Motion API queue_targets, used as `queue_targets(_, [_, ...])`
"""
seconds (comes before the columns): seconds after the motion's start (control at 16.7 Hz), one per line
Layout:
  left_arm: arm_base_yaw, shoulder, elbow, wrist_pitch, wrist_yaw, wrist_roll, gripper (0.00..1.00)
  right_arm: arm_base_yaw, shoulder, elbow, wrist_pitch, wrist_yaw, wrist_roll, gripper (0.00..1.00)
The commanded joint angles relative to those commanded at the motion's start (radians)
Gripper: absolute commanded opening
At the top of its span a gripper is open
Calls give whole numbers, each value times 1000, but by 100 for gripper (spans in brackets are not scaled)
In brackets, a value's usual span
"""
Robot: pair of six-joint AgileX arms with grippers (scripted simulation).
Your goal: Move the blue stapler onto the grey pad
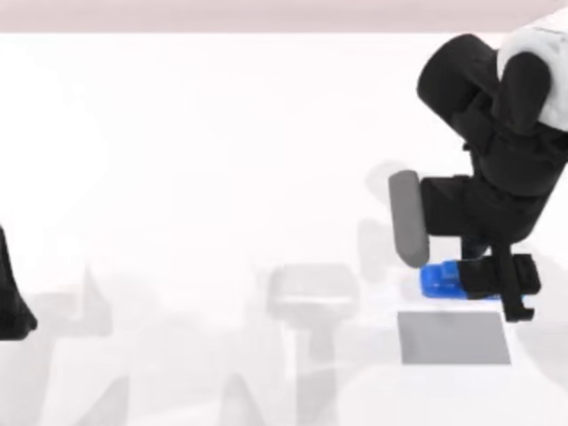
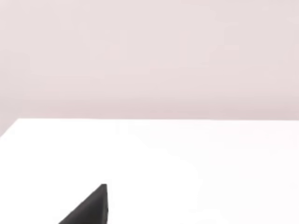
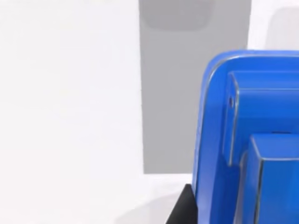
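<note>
Now, from the top view, the right arm reaches down over the right side of the table (image 1: 177, 177), and the right gripper (image 1: 497, 282) sits right on the blue stapler (image 1: 441, 280). Only the stapler's left end and a bit of its right end poke out past the dark gripper body; the rest is covered. It lies just beyond the far edge of the grey pad (image 1: 453, 338), close to it, and whether it overlaps that edge cannot be told from above. The pad itself lies flat near the table's front right. A rounded grey paddle-shaped part of the arm (image 1: 408, 217) hangs just above and left of the stapler. Over at the left edge, the left arm (image 1: 11, 297) is parked, only a dark sliver of it showing.

Switching to the left wrist view: bare white tabletop, a pale pink wall behind, and one dark finger (image 2: 91, 207) of the left gripper jutting into the corner. One finger alone, so the spread of that gripper cannot be told.

On to the right wrist view: the blue stapler (image 3: 247, 140) fills the near side, big and close, with a dark finger (image 3: 183, 210) of the right gripper against its edge. The gripper appears closed around the stapler. Beyond it the grey pad (image 3: 170, 93) stretches away across the white table.
</note>
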Motion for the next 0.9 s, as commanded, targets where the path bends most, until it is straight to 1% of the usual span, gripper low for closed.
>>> queue_targets(0.12, [0,0,0,0,0,0,100,14,-42,-44,18,1,-10,0])
queue_targets(0.48, [0,0,0,0,0,0,100,9,-39,-60,33,0,-6,0])
queue_targets(0.66, [0,0,0,0,0,0,100,4,-10,-122,131,1,-1,0])
queue_targets(0.9, [0,0,0,0,0,0,100,11,54,-241,321,1,-6,0])
